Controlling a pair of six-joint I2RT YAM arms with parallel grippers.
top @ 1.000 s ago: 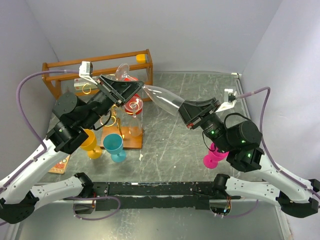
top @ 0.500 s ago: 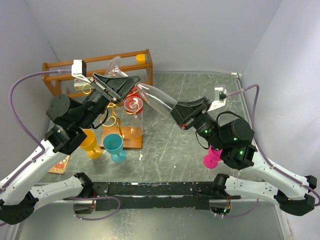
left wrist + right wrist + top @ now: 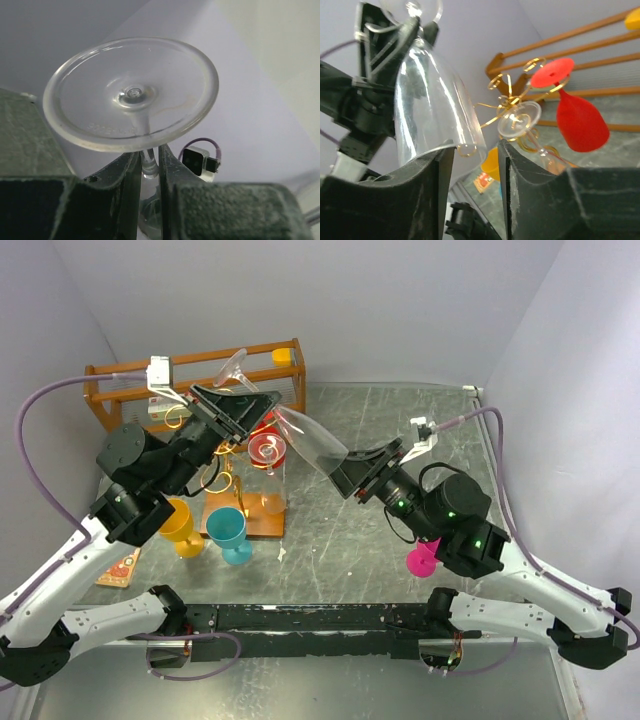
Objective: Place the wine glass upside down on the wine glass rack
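The clear wine glass hangs tilted above the table, foot up-left and bowl down-right. My left gripper is shut on its stem just below the foot; in the left wrist view the stem is pinched between the fingers under the round foot. My right gripper stands open at the bowl's rim; the bowl lies over its left finger, and the right gripper has a clear gap. The gold wire wine glass rack on its wooden base stands below the left gripper, its scrolls showing.
A red glass and a clear glass hang upside down on the rack. An orange-brown crate stands at the back left. Yellow and teal goblets stand by the rack. A pink goblet sits under the right arm.
The right gripper's jaws have parted from the bowl. Both arms and the glass have shifted a little to the left, the left gripper staying on the stem.
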